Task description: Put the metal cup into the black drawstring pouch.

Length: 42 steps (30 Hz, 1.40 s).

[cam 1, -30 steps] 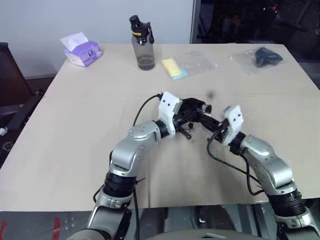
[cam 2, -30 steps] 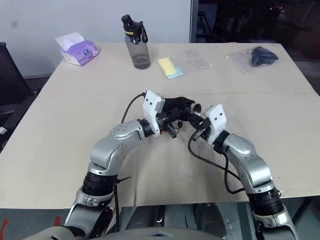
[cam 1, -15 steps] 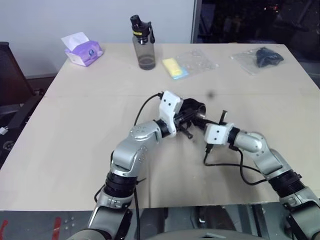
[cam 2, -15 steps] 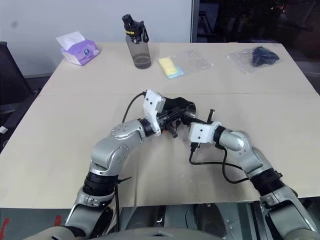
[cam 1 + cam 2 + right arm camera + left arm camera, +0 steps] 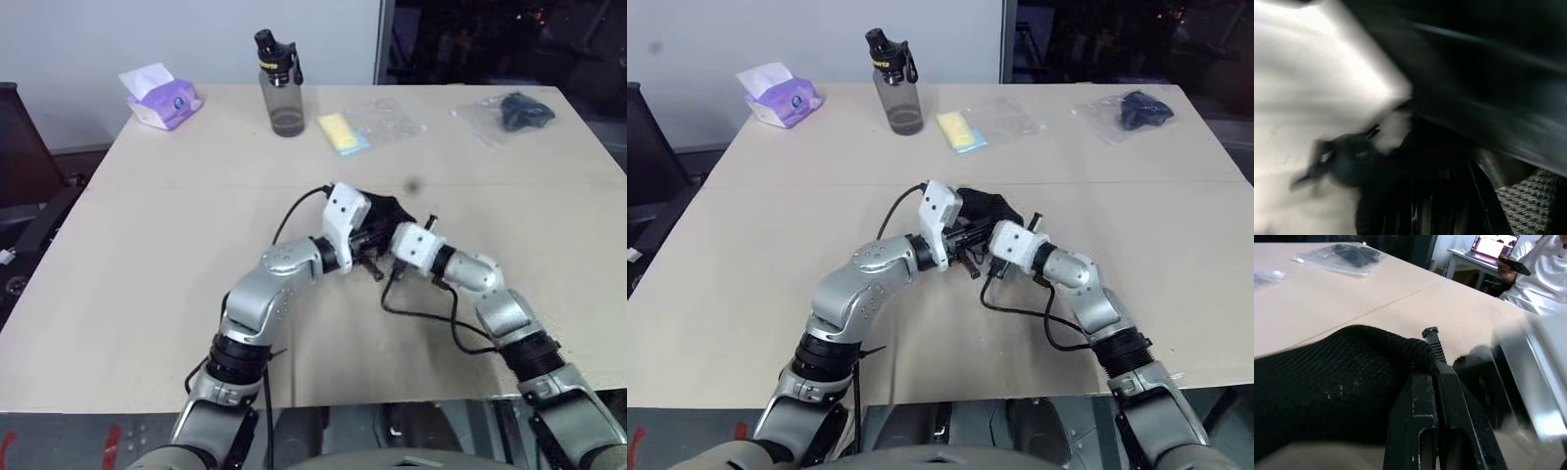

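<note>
Your left pincer [image 5: 1436, 382] is pressed together, pinching the edge of the pouch [image 5: 1327, 391], which sits mid-desk [image 5: 147, 245] between your two arms. Your right pincer [image 5: 991, 227] is pressed together too, nose against the pouch from the other side; you cannot tell what it pinches. The cup is hidden here, so its place is unclear. Far back stand the bottle [image 5: 280, 86] and tissue pack [image 5: 157, 98].

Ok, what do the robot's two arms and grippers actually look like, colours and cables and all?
Both arms are silver-grey metal segments with black ribbed joints. Each wrist carries a white boxy block, and a black cable loops from it. The left gripper and the right gripper have black fingers.
</note>
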### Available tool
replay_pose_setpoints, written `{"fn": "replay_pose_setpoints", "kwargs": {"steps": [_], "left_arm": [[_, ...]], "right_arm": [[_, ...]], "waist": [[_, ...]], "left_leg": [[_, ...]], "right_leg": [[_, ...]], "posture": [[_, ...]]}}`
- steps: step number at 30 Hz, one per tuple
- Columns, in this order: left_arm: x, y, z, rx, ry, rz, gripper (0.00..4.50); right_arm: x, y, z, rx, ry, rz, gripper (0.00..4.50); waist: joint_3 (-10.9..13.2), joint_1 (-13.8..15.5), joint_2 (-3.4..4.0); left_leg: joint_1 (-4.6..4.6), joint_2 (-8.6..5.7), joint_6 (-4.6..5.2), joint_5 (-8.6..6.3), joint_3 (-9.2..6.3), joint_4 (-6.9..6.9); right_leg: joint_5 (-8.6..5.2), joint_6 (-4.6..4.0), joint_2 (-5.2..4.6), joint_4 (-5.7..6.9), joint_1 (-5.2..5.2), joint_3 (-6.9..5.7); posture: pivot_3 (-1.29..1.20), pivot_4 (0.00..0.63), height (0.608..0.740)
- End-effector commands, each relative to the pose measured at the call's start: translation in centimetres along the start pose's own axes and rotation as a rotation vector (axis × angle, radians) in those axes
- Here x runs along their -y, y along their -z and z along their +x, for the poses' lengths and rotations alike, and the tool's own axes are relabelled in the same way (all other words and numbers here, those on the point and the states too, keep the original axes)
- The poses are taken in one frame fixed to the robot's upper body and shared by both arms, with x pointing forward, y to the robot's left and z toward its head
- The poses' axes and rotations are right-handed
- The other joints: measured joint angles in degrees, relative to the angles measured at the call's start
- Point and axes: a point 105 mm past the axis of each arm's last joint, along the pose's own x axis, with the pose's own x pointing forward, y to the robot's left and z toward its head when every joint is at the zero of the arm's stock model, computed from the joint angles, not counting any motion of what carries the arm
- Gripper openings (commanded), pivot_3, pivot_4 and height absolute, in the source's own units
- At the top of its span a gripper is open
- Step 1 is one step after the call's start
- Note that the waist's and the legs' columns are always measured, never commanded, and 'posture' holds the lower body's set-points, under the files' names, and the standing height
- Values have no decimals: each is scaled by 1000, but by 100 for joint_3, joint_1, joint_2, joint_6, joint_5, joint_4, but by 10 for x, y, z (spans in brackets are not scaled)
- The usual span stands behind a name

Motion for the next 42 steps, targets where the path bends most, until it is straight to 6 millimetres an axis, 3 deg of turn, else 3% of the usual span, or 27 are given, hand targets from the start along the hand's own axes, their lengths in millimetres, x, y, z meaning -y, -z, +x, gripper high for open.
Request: {"fn": "replay_pose_setpoints", "kwargs": {"steps": [1, 7, 13, 15, 19, 21, 24, 34, 42], "left_arm": [[-18, -4, 3, 11, -125, 39, 0], [-30, 2, 5, -3, -193, 10, 0], [-29, -11, 9, 71, -206, -124, 0], [-29, -18, 11, 103, -205, -174, 0], [-30, -34, 14, 156, -200, -258, 0], [-31, -42, 17, 178, -194, -311, 0], [-29, -48, 18, 193, -180, -373, 0], [-25, -61, 20, 214, -146, -459, 0], [-23, -60, 21, 207, -139, -477, 0]], "right_arm": [[7, -12, -18, 43, -15, 130, 724], [16, -31, -44, 82, -25, 143, 3751], [30, -60, -75, 175, -23, 216, 3751], [27, -55, -81, 160, -14, 285, 3751], [0, -33, -87, 61, -85, 380, 3751], [-22, -20, -82, -1, -126, 406, 3751], [-33, -13, -71, -33, -109, 413, 3751], [-28, -7, -17, 4, 76, 556, 3751], [-24, -7, 11, 50, 114, 625, 3751]], "waist": [[0, 17, 0], [3, -21, 4], [4, -7, 2], [4, 0, 2], [5, 10, 1], [6, -14, -1], [6, -27, -1], [7, -15, -4], [9, -25, -5]], "left_leg": [[0, -1, 0, 0, 0, 0], [1, -2, 1, 0, -2, 1], [0, -2, 1, 0, -6, 1], [-1, -2, 1, 0, -8, 2], [-5, -2, 1, 0, -10, 4], [-5, -3, 1, -1, -5, 5], [-2, -3, 1, 0, -4, 5], [-3, -2, 0, 0, -8, 7], [-10, -5, 0, 0, -12, 7]], "right_leg": [[0, 0, -1, 0, 1, 0], [0, 2, -1, 0, 1, -3], [-1, 3, 0, 1, 1, -6], [-1, 3, 0, 1, 1, -8], [-2, 3, 0, -1, 2, -11], [-2, 4, 0, -1, 1, -5], [-11, 19, 1, 0, 1, -5], [-1, 4, 6, 5, -1, -4], [0, 3, 5, -2, -2, -4]], "posture": [[0, 150, 740], [0, 150, 740], [0, 150, 740], [0, 150, 740], [0, 150, 740], [0, 150, 740], [0, 150, 740], [0, 150, 740], [0, 150, 740]]}}
